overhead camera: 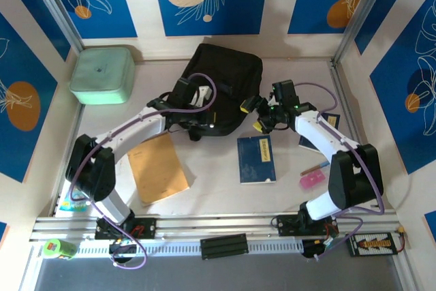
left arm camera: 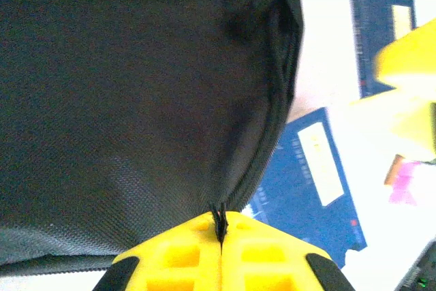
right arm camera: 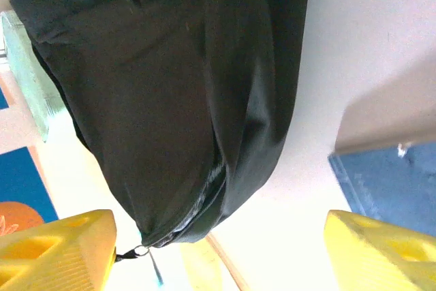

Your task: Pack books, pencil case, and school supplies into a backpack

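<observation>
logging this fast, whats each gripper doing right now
left gripper: closed, pinching the backpack by its zipper
right gripper: open, holding nothing

I'm seeing a black backpack (overhead camera: 225, 80); left of it a box (overhead camera: 102, 74) is showing mint green, and on its near side a book (overhead camera: 257, 159) is showing dark blue with a pale label (left arm camera: 321, 160), a folder (overhead camera: 158, 167) tan.

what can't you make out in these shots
1. Inside the backpack: every view, its own black fabric covers it.
2. Second book: top view, the right arm covers most of it.
3. Pink item by the right arm's base: top view, too small to name.
4. Black strand in the shut left end effector: left wrist view, too small to tell zipper pull from strap.
</observation>
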Motion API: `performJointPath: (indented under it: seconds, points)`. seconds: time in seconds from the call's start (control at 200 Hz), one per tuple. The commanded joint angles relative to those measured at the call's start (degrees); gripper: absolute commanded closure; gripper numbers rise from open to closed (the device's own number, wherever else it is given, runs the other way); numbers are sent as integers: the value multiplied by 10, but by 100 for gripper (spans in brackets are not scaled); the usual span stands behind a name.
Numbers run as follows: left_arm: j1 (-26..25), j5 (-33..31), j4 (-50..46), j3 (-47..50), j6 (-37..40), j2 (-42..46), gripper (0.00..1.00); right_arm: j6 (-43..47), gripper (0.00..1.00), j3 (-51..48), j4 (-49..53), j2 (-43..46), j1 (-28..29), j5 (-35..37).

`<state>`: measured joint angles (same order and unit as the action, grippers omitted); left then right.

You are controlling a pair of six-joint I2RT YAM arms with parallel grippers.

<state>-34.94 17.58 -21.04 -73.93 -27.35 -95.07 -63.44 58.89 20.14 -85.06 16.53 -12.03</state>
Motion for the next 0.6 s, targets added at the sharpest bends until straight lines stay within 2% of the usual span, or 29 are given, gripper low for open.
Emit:
performJointPath:
  seconds: [0.0,0.19,0.395,0.515,0.595]
  points:
    - [-21,46,52,-31,-11,-20,100,-90,17,-21,1,8,15,-6]
    - [-42,70,81,-54,-29,-48,100,-124,15,-21,-38,-24,38,-29]
    - [-50,53,83,-53,-27,-47,100,-142,16,-7,-76,-61,46,-39]
    - [-49,26,75,-41,-21,-41,100,-133,26,9,-69,-85,53,-29]
    - [-49,8,59,-38,-17,-40,100,-129,38,12,-61,-90,59,-8]
